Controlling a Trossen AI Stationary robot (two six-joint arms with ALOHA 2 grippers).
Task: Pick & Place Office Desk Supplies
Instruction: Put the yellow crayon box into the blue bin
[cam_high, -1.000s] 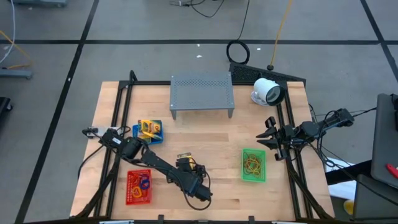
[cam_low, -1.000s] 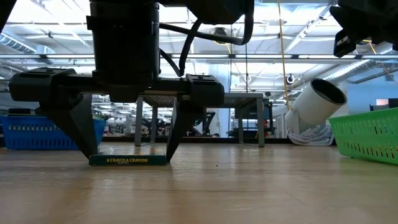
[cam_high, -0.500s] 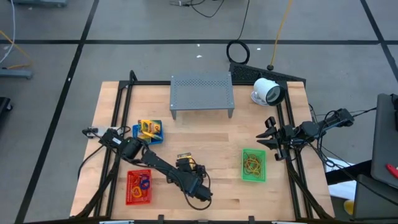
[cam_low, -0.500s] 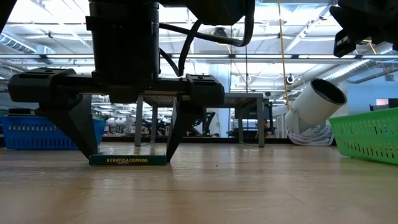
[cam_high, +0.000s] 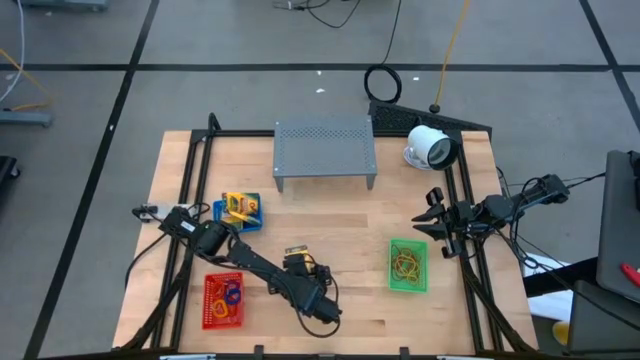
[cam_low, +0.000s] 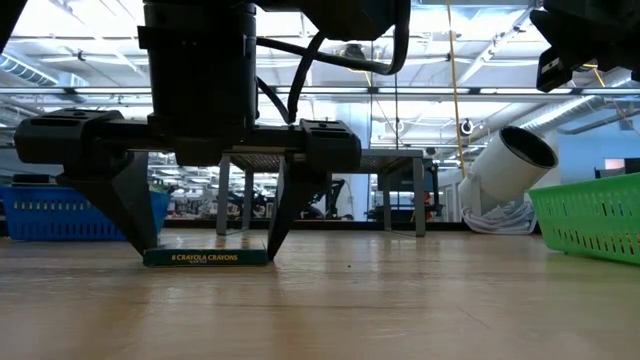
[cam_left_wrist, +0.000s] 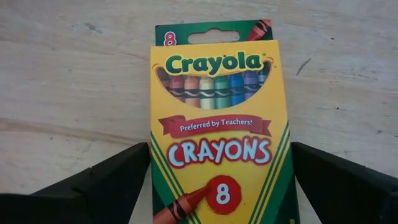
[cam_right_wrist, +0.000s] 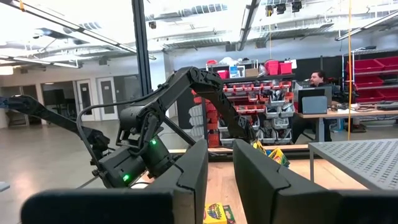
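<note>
At the left front the red basket holds bright band loops, and behind it the blue basket carries crayon packs. The left gripper is down at the front middle of the table, its fingers spread wide on either side of a yellow crayon pack lying flat on the wood; I can't tell whether they touch it. Behind stands the grey perforated stand. Further right sits the green basket with band loops, the white round device at the back. The right gripper waits raised over the right edge, its fingers near together, holding nothing.
</note>
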